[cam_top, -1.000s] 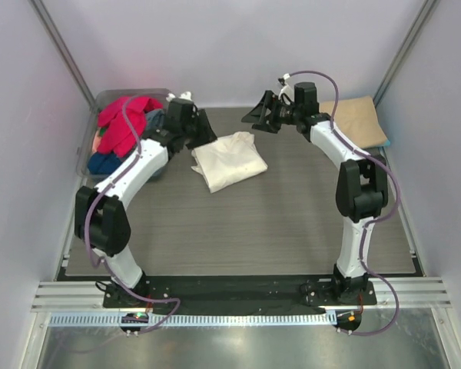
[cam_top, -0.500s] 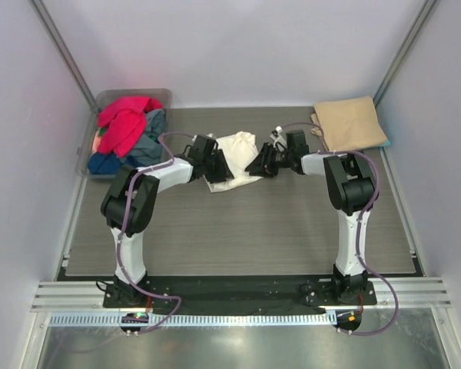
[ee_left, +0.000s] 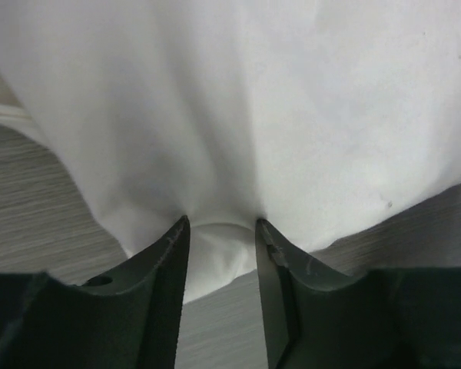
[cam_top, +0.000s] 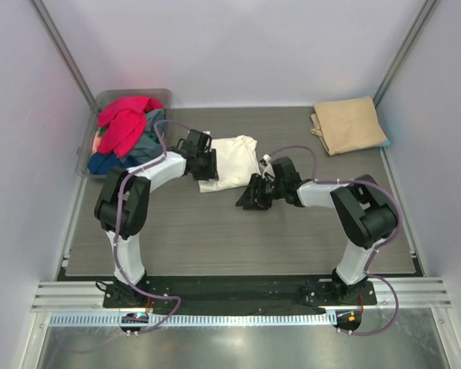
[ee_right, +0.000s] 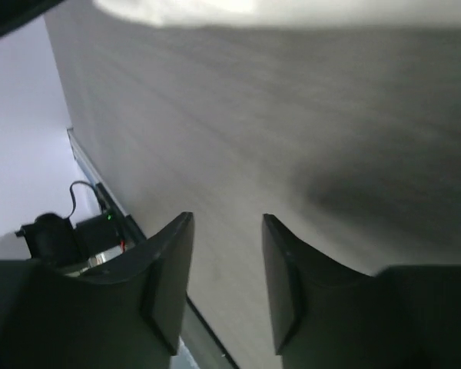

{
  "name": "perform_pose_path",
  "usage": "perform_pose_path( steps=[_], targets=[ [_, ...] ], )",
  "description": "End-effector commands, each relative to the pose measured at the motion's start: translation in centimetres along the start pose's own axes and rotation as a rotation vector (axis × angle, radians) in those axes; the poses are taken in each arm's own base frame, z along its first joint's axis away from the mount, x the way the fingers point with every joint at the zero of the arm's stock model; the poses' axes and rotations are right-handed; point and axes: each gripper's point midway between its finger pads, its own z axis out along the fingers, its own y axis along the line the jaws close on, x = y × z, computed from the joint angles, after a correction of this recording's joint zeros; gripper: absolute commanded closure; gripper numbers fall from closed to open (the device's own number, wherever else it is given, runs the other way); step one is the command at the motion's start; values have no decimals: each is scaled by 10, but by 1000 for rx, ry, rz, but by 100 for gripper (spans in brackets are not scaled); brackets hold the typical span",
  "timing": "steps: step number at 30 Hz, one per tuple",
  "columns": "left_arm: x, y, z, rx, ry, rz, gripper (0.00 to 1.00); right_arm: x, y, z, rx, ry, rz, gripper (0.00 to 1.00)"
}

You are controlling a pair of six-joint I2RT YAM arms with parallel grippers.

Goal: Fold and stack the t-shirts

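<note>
A cream-white t-shirt (cam_top: 234,160) lies folded on the middle of the table. My left gripper (cam_top: 207,169) is at its left edge, and in the left wrist view my left gripper (ee_left: 221,224) is partly open around a bunched fold of the cream-white t-shirt (ee_left: 238,115). My right gripper (cam_top: 246,200) hovers over bare table in front of the shirt's near right corner, apart from it; in the right wrist view the right gripper (ee_right: 227,219) stands open with nothing between its fingers. A tan-beige t-shirt (cam_top: 349,124) lies folded at the back right. Red (cam_top: 123,119) and blue-grey (cam_top: 142,146) shirts are heaped at the back left.
A grey translucent tub (cam_top: 100,100) at the back left corner holds the heap of coloured shirts. Metal frame posts rise at both back corners. The wood-grain table (cam_top: 238,238) ends at a black rail along the near side.
Both arms came down from the back to the cream-white shirt. The right gripper then drew away toward the front with its jaws narrower. The left gripper is partly open at the shirt's left edge.
</note>
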Motion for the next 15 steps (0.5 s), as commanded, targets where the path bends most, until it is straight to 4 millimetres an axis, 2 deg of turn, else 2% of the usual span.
perform_pose_path(
  steps=[1, 2, 3, 4, 5, 6, 8, 9, 10, 12, 13, 14, 15],
  targets=[
    [-19, 1, -45, -35, -12, 100, 57, -25, 56, -24, -57, -110, -115, 49],
    [-28, -8, -62, -8, -50, 109, 55, -34, 62, -31, -50, -137, -138, 35],
    [-34, -13, -77, 1, -68, 107, 54, -46, 73, -44, -30, -167, -197, 27],
    [-38, -16, -89, 6, -89, 104, 51, -55, 76, -50, -11, -192, -218, 22],
    [-46, -23, -116, 21, -131, 100, 49, -64, 65, -58, 47, -204, -206, 11],
    [-50, -24, -129, 25, -156, 97, 48, -81, 76, -67, 39, -236, -229, 7],
    [-51, -22, -158, 1, -181, 89, 44, -95, 71, -73, 52, -233, -248, 0],
    [-54, -24, -181, 11, -220, 87, 44, -117, 71, -84, 54, -276, -245, 0],
    [-51, -24, -194, 14, -232, 88, 43, -124, 62, -81, 61, -268, -244, 0],
    [-36, -10, -205, -30, -227, 84, 43, -148, 60, -85, 48, -291, -244, 0],
    [-33, -8, -225, -22, -268, 84, 43, -161, 51, -88, 55, -305, -234, 0],
    [-25, -2, -229, -37, -266, 78, 43, -168, 36, -79, 71, -289, -222, 0],
    [-9, 5, -228, -47, -247, 69, 43, -183, 39, -80, 71, -312, -234, 0]
  ],
)
